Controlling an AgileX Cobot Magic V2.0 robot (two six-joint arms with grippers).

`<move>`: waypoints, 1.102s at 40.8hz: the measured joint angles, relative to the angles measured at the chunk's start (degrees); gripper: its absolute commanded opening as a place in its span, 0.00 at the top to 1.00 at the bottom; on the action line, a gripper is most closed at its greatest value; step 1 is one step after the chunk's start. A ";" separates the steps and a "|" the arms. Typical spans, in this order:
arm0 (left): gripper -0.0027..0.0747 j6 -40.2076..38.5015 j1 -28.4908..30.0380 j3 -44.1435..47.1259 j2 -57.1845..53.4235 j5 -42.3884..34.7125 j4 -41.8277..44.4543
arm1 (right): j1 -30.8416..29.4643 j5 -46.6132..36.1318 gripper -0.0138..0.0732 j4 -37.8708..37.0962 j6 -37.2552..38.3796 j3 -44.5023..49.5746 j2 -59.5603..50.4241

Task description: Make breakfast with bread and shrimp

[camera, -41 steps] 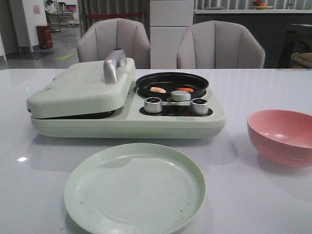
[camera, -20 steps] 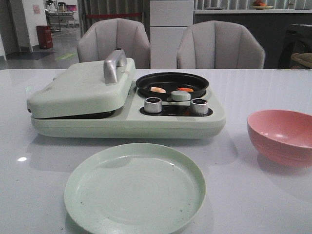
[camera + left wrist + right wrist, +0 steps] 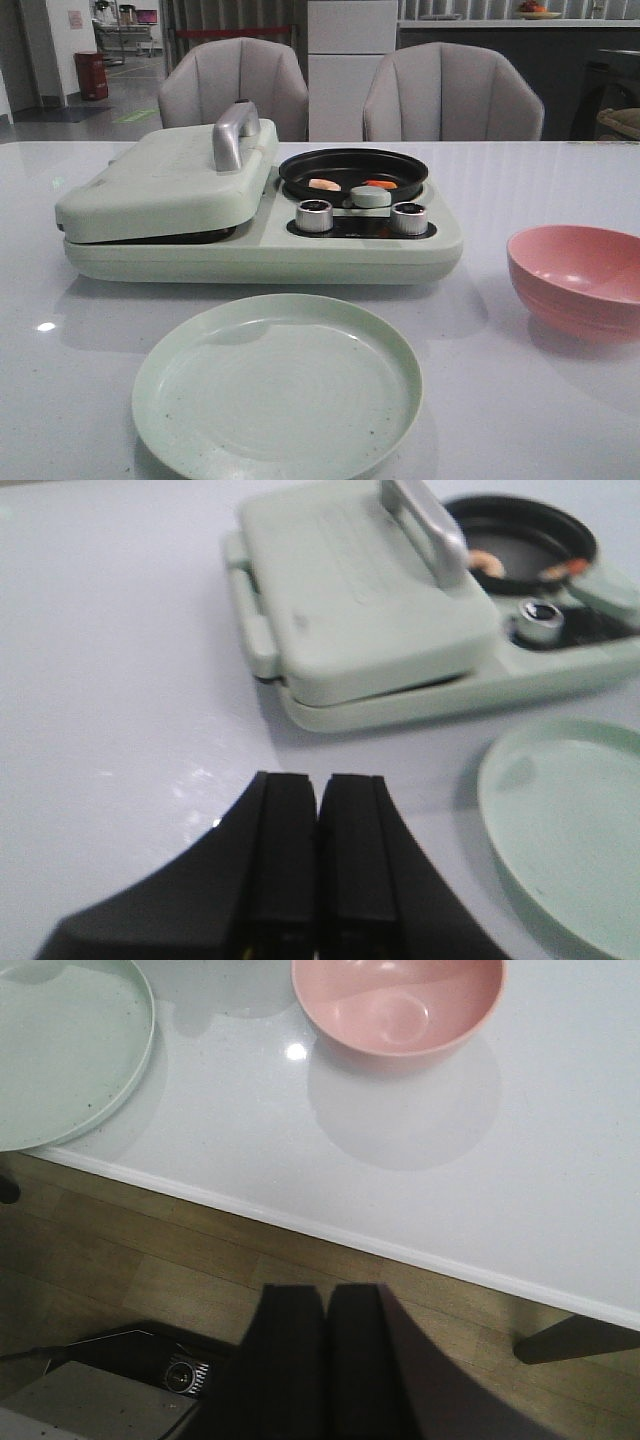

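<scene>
On the white table [image 3: 520,400], centre stage, stands a pale green breakfast maker [image 3: 260,225], which serves as the landmark. Its left half is a closed grill lid [image 3: 170,175] with a silver handle [image 3: 232,133]; no bread is visible, and whether any lies under the lid cannot be told. Its right half carries a round black pan [image 3: 353,170] holding the shrimp: a pale pinkish piece [image 3: 324,184] and an orange-red piece [image 3: 381,184], lying apart on the pan floor. Just in front of the pan sit two silver knobs [image 3: 314,215] with a small green cap [image 3: 371,196] between them. Nearer the camera than the breakfast maker lies a pale green plate [image 3: 277,388]; to the right of the appliance, well apart from it, rests a pink bowl [image 3: 578,280]. Behind the appliance, beyond the table edge, stand two grey chairs [image 3: 452,92]. Neither arm appears in the front view. Left gripper [image 3: 318,860], seen in its wrist view, hangs above bare tabletop to the left of the breakfast maker, its black fingers [image 3: 285,860] pressed together and holding nothing. Right gripper [image 3: 328,1360], seen in its wrist view, hangs off the table edge over wooden floor [image 3: 150,1270], near the bowl's side, its fingers likewise pressed together and empty.
</scene>
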 measured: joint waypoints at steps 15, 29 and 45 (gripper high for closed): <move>0.83 0.00 13.88 17.27 -18.75 -11.70 -0.32 | 0.00 0.00 0.80 0.00 0.00 0.00 0.00; 0.83 5.01 14.22 21.67 -22.63 -18.84 -2.93 | 0.00 0.00 0.80 0.00 0.00 0.00 0.00; 0.83 5.70 13.55 21.67 -22.63 -18.84 -3.74 | 0.00 0.00 0.80 0.00 0.00 0.00 0.00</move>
